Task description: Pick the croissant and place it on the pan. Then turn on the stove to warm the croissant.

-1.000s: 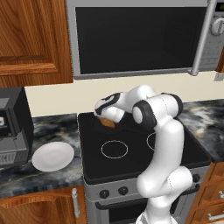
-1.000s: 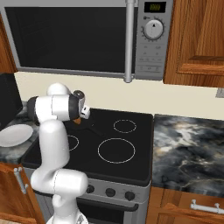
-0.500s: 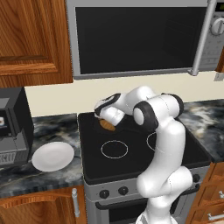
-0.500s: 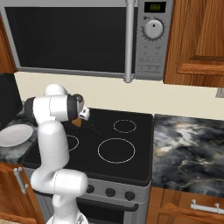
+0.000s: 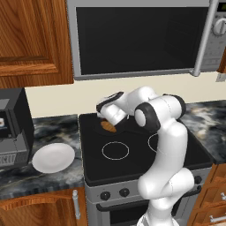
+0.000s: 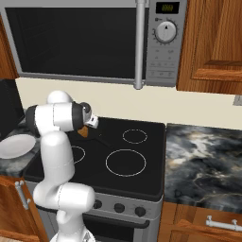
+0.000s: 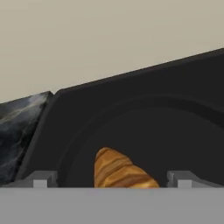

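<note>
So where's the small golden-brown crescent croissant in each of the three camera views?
Left base view: the golden-brown croissant sits centre-left, under the gripper.
Right base view: left of centre, beside the arm.
Hand view: bottom centre, between the fingertips.
Shared landmark: the black glass stove.

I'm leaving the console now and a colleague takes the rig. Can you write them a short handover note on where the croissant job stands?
Hand: over the back left of the black glass stove. The small golden-brown crescent croissant sits between the fingertips, which stand apart on either side; whether they still grip it cannot be told.
Shallow round black frying pan: on the back left burner, directly under the croissant. Whether the pastry rests on it or hangs just above is unclear.
Round white plate: on the counter left of the stove.
Done: croissant carried to the pan.
Left: confirm release, withdraw, then turn a small black stove knob.
</note>
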{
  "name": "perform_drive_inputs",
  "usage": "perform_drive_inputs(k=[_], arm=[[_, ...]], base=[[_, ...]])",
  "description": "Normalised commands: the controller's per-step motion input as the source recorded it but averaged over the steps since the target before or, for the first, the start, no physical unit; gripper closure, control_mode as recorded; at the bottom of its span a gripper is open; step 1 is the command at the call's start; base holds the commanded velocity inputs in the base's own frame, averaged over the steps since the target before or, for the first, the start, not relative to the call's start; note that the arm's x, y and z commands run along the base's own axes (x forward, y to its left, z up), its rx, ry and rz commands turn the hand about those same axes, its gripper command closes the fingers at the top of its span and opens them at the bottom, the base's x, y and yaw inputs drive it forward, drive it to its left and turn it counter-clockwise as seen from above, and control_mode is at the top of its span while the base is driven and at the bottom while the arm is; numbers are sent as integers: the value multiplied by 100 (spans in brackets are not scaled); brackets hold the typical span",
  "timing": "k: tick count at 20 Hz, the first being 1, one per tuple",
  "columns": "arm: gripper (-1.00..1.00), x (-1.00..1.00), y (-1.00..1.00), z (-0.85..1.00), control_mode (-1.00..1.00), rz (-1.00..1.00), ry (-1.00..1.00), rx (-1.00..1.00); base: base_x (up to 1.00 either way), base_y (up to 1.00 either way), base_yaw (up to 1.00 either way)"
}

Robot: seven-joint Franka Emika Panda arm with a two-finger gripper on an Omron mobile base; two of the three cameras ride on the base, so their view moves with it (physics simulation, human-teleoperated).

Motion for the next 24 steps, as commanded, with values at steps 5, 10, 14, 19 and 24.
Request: perform_drive_inputs(k=[5, 10, 14, 19, 24], arm=[[-100, -7, -4, 8, -100, 0, -16, 0], [-100, -14, -6, 15, -100, 0, -16, 0], [-100, -19, -9, 14, -100, 0, -14, 0], [-100, -25, -9, 14, -100, 0, -12, 0], [-100, -29, -4, 8, -100, 0, -13, 0]], base=[[0, 0, 0], [0, 0, 0], [0, 0, 0], [0, 0, 0], [0, 0, 0]])
